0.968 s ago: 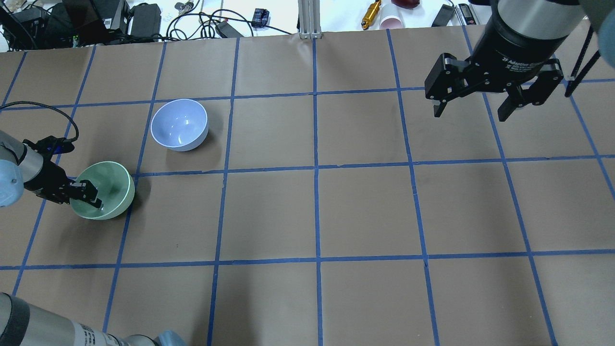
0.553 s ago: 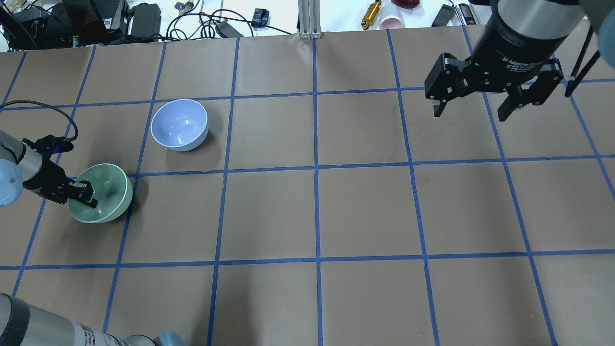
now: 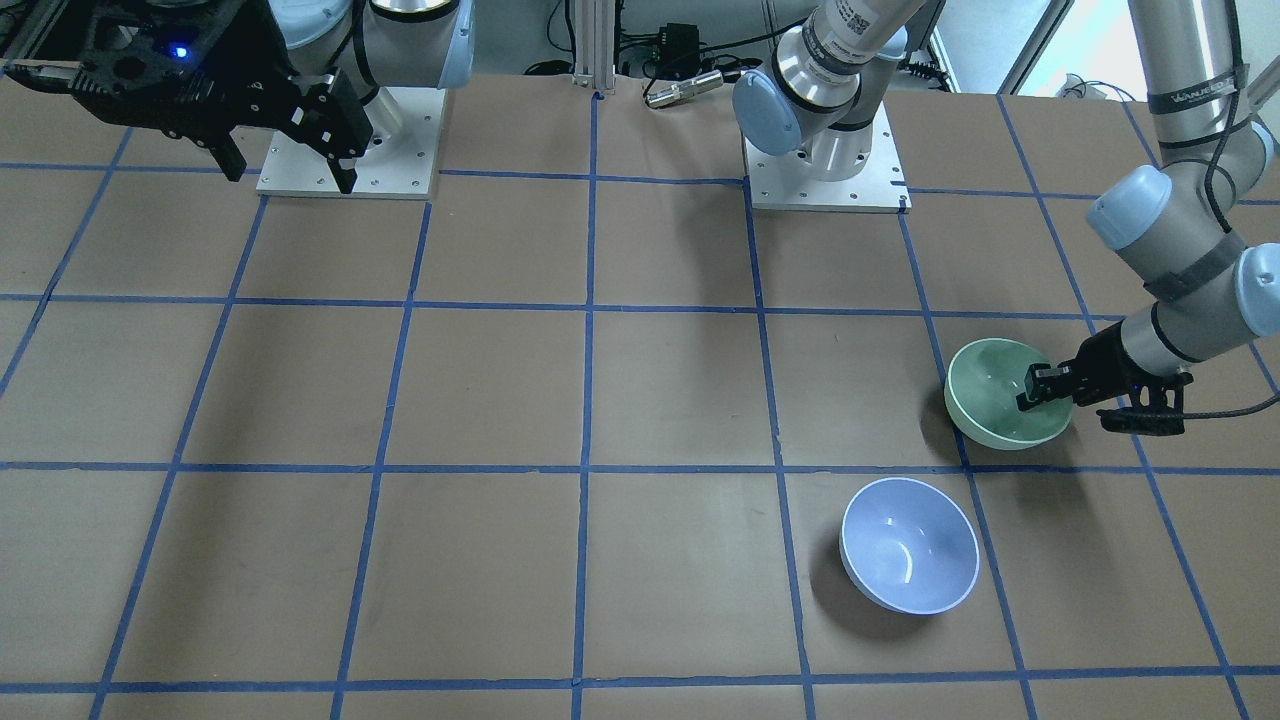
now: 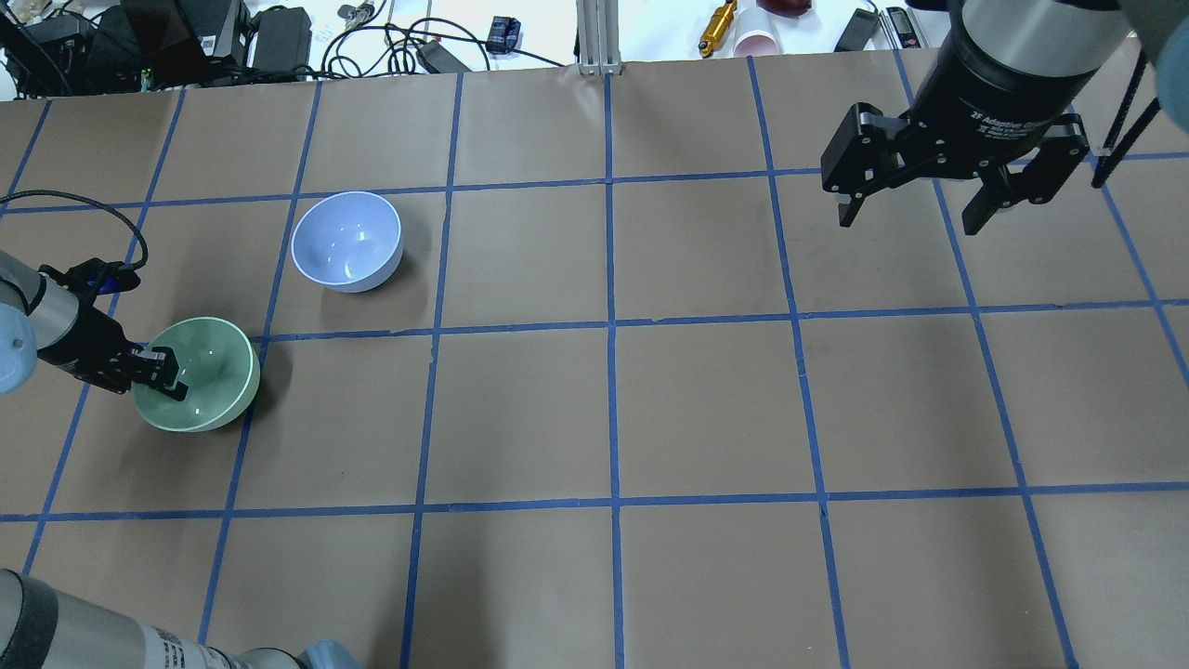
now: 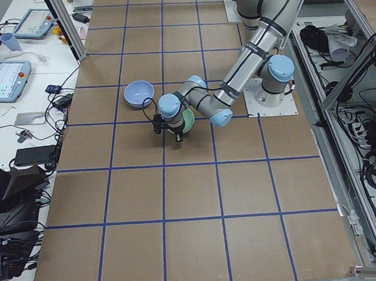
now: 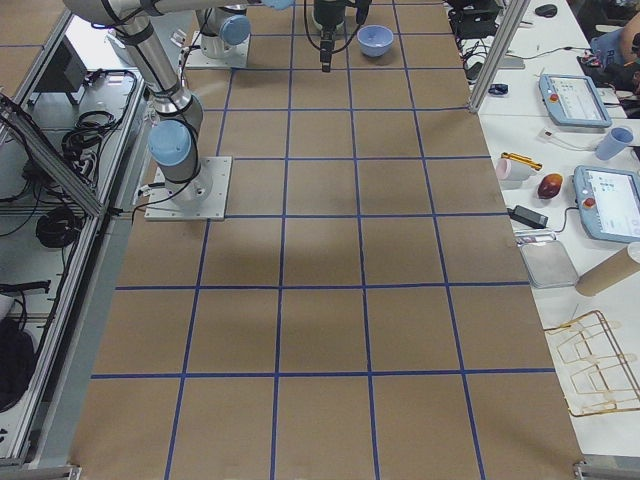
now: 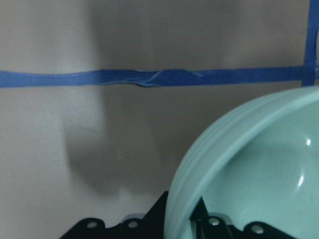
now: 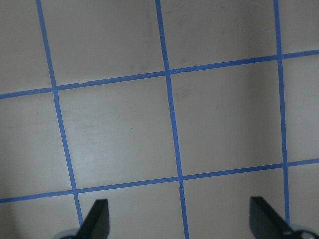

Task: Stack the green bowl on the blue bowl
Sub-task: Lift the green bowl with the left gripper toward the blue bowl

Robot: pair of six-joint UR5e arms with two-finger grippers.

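The green bowl (image 4: 200,372) is at the table's left side, tilted, with my left gripper (image 4: 165,376) shut on its near-left rim. It also shows in the front view (image 3: 995,392) with the left gripper (image 3: 1035,387) on its rim, and it fills the lower right of the left wrist view (image 7: 254,174). The blue bowl (image 4: 346,241) stands upright on the table, up and to the right of the green bowl, apart from it (image 3: 908,544). My right gripper (image 4: 920,209) is open and empty, high over the table's far right.
The table (image 4: 613,400) is brown paper with a blue tape grid. Cables, power bricks and tools (image 4: 279,37) lie beyond its far edge. The arm bases (image 3: 825,170) stand on white plates at the robot's side.
The green bowl is in about the same place, and my left gripper has closed further on its rim. The blue bowl and the right arm have not moved.
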